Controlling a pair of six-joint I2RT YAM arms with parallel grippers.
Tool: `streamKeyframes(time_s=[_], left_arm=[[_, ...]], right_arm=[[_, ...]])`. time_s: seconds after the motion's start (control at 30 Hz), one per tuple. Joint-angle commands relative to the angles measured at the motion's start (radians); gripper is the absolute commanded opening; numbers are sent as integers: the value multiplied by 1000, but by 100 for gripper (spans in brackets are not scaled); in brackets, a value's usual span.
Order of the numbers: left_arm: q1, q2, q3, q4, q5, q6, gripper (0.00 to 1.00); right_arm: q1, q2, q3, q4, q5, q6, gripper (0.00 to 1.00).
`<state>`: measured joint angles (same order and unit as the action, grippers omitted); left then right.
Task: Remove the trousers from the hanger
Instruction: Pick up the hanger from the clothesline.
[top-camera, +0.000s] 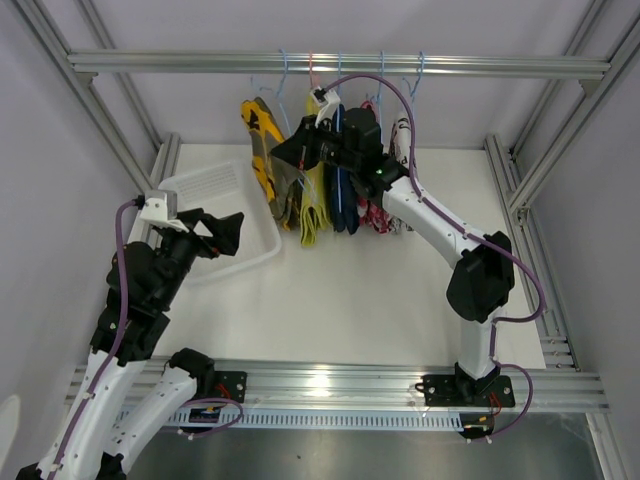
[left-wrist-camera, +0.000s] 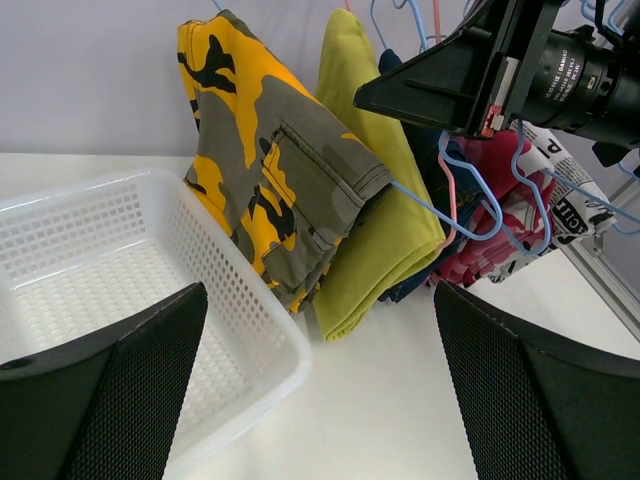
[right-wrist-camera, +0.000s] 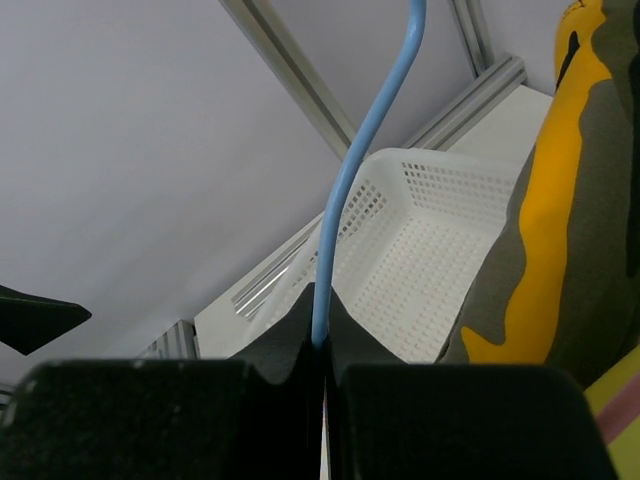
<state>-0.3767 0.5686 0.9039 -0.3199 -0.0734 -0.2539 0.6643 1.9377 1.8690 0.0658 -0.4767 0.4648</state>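
From above, five small pairs of trousers hang in a row on hangers from the rail (top-camera: 340, 65) at the back of the table (top-camera: 350, 300): camouflage trousers (top-camera: 262, 135), yellow trousers (top-camera: 312, 215), navy trousers (top-camera: 340, 200), pink-red trousers (top-camera: 375, 215) and newspaper-print trousers (top-camera: 400, 135). The right gripper (top-camera: 285, 153) reaches in among the hanger tops. The left gripper (top-camera: 228, 235) hovers over the near end of a white basket (top-camera: 215, 185), apart from the clothes.

The left wrist view shows the left gripper's fingers (left-wrist-camera: 110, 390) spread wide with nothing between them. The basket lies below, and the camouflage pair hangs just past its right wall, overlapping the yellow pair.

In the right wrist view, the right gripper's jaws are pressed together on the wire of a blue hanger (right-wrist-camera: 370, 150). The camouflage pair is close on the right. It looks like this hanger carries that pair, though the join is hidden.
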Motion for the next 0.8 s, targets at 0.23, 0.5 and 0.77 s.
streamKeyframes(time_s=[0.23,0.5,0.77], left_arm=[[-7,7,33,5,27,-2,99],[-7,8,35,5,32,-2,99],[-8,8,36,5,37,-1,99]], right_arm=[[4,-56,4,124,-80,-12,47],[-25,-40,-25,293,-163,156,48],[-69,4,-48,514,-257,370,48]])
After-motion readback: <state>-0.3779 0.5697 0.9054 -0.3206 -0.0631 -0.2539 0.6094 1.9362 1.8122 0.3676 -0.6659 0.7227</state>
